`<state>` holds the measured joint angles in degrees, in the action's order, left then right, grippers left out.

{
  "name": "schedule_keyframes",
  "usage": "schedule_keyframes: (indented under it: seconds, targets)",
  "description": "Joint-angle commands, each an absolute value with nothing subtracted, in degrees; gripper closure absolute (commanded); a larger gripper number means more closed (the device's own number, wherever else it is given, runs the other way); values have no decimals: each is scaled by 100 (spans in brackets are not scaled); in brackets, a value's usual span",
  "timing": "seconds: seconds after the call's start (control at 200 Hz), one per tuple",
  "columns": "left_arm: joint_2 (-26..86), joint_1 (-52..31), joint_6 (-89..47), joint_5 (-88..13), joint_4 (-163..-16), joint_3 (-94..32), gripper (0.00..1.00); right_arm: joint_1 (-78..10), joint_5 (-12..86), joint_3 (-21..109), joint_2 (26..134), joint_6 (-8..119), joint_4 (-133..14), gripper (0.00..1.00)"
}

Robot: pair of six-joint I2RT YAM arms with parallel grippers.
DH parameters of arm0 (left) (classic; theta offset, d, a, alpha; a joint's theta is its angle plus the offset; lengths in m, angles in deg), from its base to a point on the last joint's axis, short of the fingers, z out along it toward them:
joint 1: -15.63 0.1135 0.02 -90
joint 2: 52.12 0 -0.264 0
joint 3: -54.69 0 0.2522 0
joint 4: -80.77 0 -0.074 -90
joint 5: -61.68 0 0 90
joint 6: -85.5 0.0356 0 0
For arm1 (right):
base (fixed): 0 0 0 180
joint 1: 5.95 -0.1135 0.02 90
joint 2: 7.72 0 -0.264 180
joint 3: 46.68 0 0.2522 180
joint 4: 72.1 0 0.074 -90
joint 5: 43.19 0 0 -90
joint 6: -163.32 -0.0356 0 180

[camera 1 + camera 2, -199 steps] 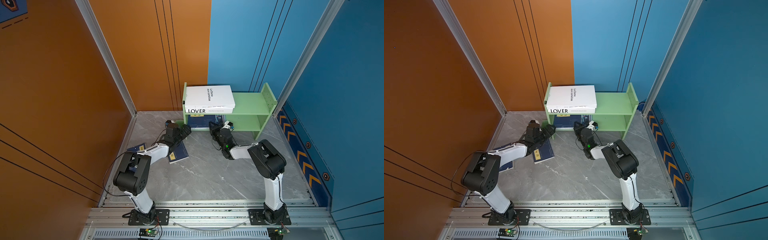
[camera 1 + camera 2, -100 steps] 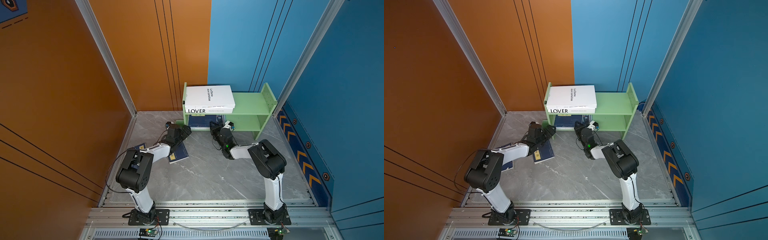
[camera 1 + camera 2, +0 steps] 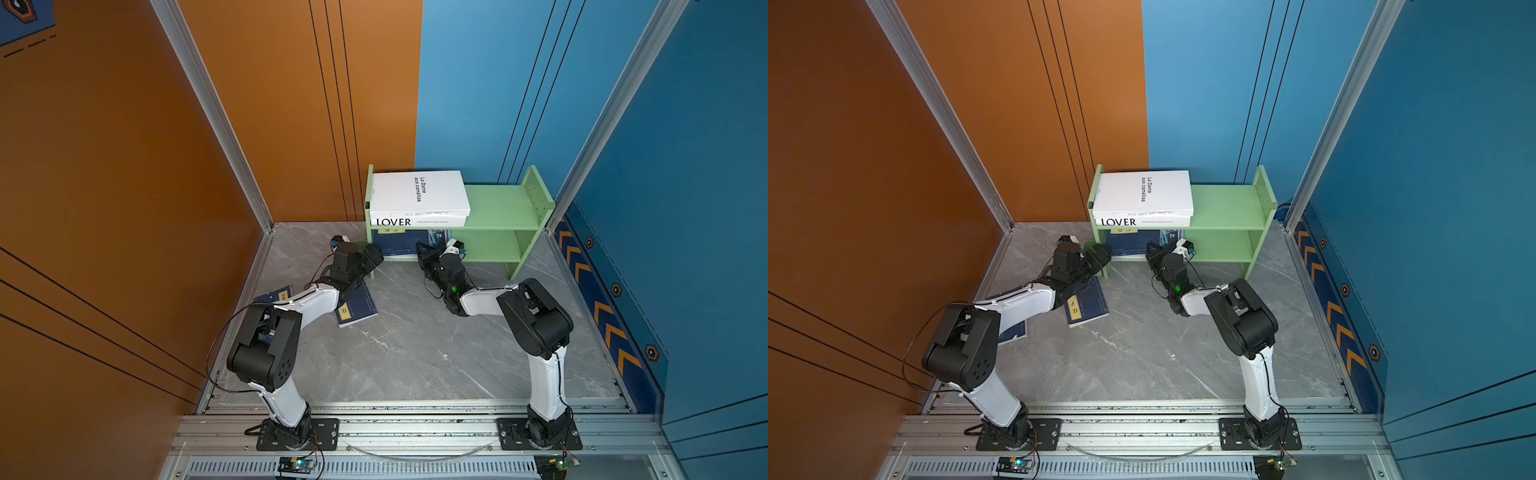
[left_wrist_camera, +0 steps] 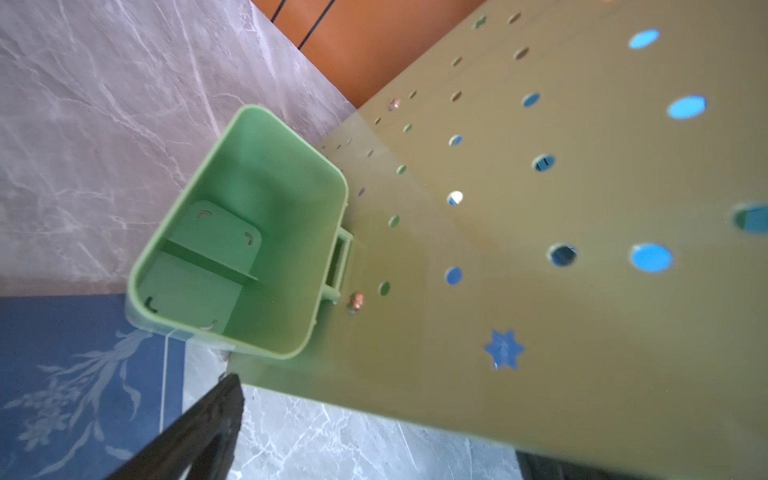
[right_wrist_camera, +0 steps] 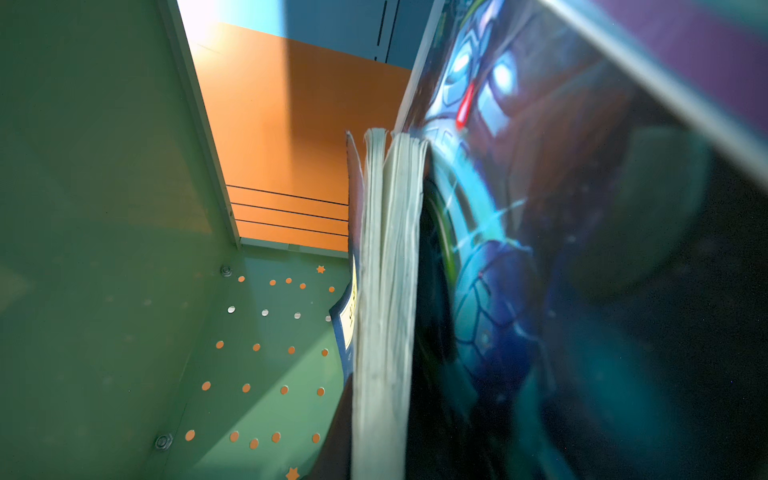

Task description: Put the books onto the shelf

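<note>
orange wall (image 3: 291,104) meets blue wall (image 3: 478,83) above a grey marbled floor (image 3: 415,353).

From my station I see the grey marble floor (image 3: 415,357) carrying the light-green shelf (image 3: 498,203) against the back wall. A thin navy book (image 3: 358,305) lies flat near the shelf's left end, with a second navy book (image 3: 272,296) nearer the side wall, partly hidden. The LOVER book (image 3: 415,222) rests on the upper tier with a white book (image 3: 419,191) stacked on it. The lower tier holds navy books (image 3: 395,246) and a teal picture magazine (image 5: 519,270).

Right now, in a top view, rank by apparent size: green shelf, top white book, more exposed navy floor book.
green shelf
top white book
navy floor book, partly under the left arm, so its true size is unsure
</note>
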<state>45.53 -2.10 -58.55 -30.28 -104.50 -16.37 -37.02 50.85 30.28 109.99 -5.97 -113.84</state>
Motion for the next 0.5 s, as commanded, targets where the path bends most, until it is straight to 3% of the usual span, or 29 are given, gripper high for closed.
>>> schedule_keyframes:
  seconds: [0.0, 0.496]
  targets:
    - [4706, -114, -5940, -3130, -10364, -1948, 2, -3637, 4941, 2859, 10931, -332, -11072, 90]
    - [5035, -177, -6097, -3100, -10378, -2166, 2, -3592, 4979, 2830, 10908, -384, -11072, 90]
